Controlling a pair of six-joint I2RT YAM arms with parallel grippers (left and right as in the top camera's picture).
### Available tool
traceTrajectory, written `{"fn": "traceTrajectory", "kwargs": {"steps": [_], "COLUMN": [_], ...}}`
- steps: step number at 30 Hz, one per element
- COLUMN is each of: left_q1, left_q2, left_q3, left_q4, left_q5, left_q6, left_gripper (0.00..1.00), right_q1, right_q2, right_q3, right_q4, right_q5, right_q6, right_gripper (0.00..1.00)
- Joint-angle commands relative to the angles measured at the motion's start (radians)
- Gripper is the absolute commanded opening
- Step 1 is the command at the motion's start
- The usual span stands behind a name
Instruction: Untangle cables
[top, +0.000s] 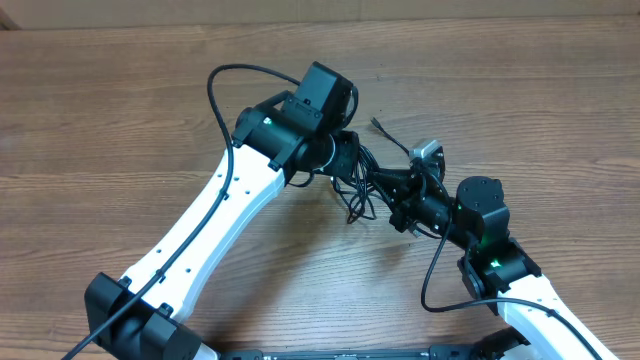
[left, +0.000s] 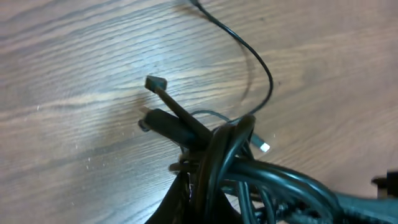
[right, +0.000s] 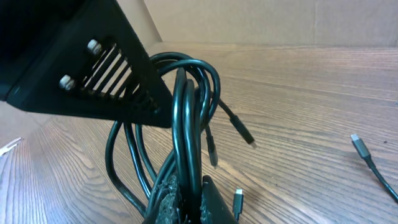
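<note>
Overhead, the cables (top: 356, 205) bunch at frame centre between the left tool (top: 350, 162) and the right tool (top: 400, 200), both clenched on the tangle. In the left wrist view, the cables rise from bottom centre, with one plug (left: 155, 83) jutting up-left. In the right wrist view, looped cables stand up from bottom centre, and a loose end (right: 359, 146) lies on the surface (right: 298, 81) at the right edge

Cables (top: 365, 188) bunched mid-table, left arm (top: 230, 200) and right arm (top: 482, 215) crowding them, bare table (top: 120, 120) elsewhere
</note>
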Motion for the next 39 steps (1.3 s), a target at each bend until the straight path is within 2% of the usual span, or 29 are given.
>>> {"fn": "traceTrajectory", "kwargs": {"steps": [1,9,11,15,17,22,24,25,26,27,31,39], "left_q1": [0.032,0.032,0.032,0.032,0.032,0.032,0.032,0.032,0.032,0.032,0.031,0.031], "left_q2": [-0.004,-0.004,-0.004,-0.004,-0.004,-0.004,-0.004,-0.004,-0.004,-0.004,-0.004,-0.004], "left_q3": [0.021,0.021,0.021,0.021,0.021,0.021,0.021,0.021,0.021,0.021,0.021,0.021], "left_q4": [0.009,-0.025,-0.031,-0.036,-0.037,-0.047,-0.051,-0.051,-0.052,-0.051,-0.045,-0.038], "left_q5": [-0.202,-0.270,-0.277,-0.277,-0.275,-0.275,-0.271,-0.261,-0.241,-0.219,-0.122,0.116], "left_q6": [-0.184,-0.427,-0.458,-0.446,-0.373,-0.203,-0.156,-0.131,-0.098,-0.062,0.084,0.482], "left_gripper": [0.05,0.04,0.04,0.04,0.04,0.04,0.04,0.04,0.04,0.04,0.04,0.04], "right_q1": [-0.008,-0.008,-0.008,-0.008,-0.008,-0.008,-0.008,-0.008,-0.008,-0.008,-0.008,-0.008], "right_q2": [-0.011,-0.011,-0.011,-0.011,-0.011,-0.011,-0.011,-0.011,-0.011,-0.011,-0.011,-0.011], "right_q3": [0.007,0.007,0.007,0.007,0.007,0.007,0.007,0.007,0.007,0.007,0.007,0.007], "right_q4": [-0.024,-0.026,-0.026,-0.026,-0.026,-0.025,-0.025,-0.025,-0.025,-0.025,-0.024,-0.023], "right_q5": [-0.005,-0.005,-0.005,-0.004,-0.004,-0.003,-0.001,-0.001,-0.001,-0.001,0.000,-0.001], "right_q6": [-0.009,-0.009,-0.009,-0.009,-0.009,-0.009,-0.009,-0.009,-0.009,-0.009,-0.009,-0.009], "right_gripper": [0.04,0.04,0.04,0.05,0.08,0.40,0.48,0.57,0.94,1.00,1.00,1.00]}}
